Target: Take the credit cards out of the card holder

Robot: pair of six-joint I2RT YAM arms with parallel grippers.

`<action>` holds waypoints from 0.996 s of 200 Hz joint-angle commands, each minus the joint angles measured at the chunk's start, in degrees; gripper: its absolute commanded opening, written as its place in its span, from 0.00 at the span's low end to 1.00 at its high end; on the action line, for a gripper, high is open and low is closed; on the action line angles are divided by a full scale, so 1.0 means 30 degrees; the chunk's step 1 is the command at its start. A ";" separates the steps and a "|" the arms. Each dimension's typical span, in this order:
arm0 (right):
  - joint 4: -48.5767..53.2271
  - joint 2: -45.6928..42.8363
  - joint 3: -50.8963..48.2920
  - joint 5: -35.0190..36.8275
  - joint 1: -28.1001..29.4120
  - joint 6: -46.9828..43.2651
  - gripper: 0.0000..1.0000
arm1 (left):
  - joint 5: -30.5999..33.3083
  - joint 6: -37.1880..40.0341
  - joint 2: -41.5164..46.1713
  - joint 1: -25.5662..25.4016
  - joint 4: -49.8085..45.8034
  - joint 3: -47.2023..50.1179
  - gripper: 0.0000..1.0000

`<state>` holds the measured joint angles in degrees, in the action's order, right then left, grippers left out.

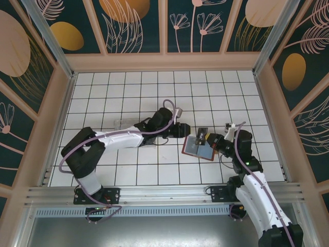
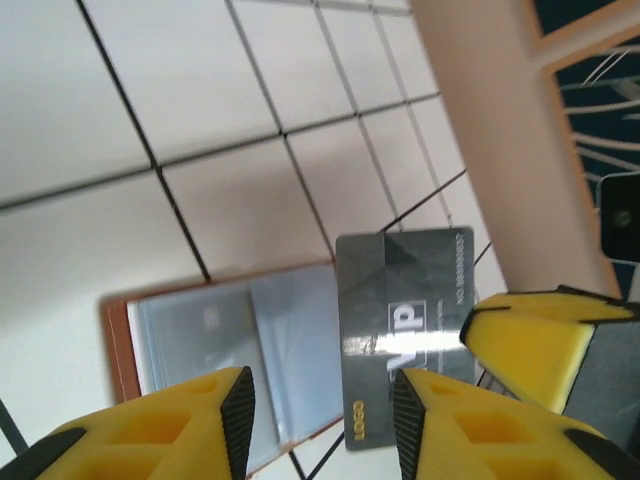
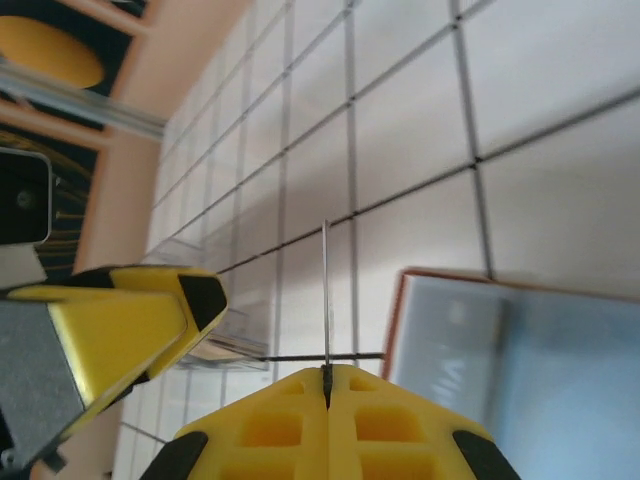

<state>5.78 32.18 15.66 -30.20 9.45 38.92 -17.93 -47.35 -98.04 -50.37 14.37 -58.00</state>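
Note:
The card holder point(image 1: 197, 147) lies open on the white tiles, brown at the rim and blue-grey inside; it also appears in the left wrist view point(image 2: 215, 345) and the right wrist view point(image 3: 520, 360). My right gripper point(image 1: 209, 139) is shut on a dark grey VIP card point(image 2: 403, 320), holding it above the holder's right part. In the right wrist view the card point(image 3: 326, 290) is edge-on, rising from the closed right gripper point(image 3: 327, 372). My left gripper point(image 2: 322, 415) is open just left of the holder point(image 1: 179, 129), its fingers apart over the holder and card without touching.
A clear plastic box point(image 1: 123, 123) lies on the tiles behind the left arm, and also appears past the left gripper's yellow finger point(image 3: 120, 325) as the box point(image 3: 215, 300). Wooden walls point(image 1: 164, 62) ring the tiled floor.

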 commanded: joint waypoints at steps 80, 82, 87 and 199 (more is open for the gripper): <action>-1.1279 0.3888 0.0615 -0.6250 0.0388 0.0689 0.00 | -0.4473 0.0805 0.2068 0.2026 0.5663 0.2737 0.39; -1.1377 0.3912 0.0611 -0.6267 0.0392 0.0712 0.00 | -0.4501 0.0768 0.2044 0.2032 0.5726 0.2762 0.38; -1.1540 0.3957 0.0597 -0.6255 0.0420 0.0814 0.00 | -0.4632 0.0660 0.2008 0.2037 0.5888 0.2829 0.38; -1.2935 0.5011 0.0676 -0.6082 0.1036 0.1404 0.00 | -0.6793 -0.2133 0.1591 0.2032 0.9942 0.3813 0.31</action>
<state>-28.80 47.44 16.14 -47.05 11.86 42.54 -35.64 -52.18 -93.67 -44.21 39.72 -46.85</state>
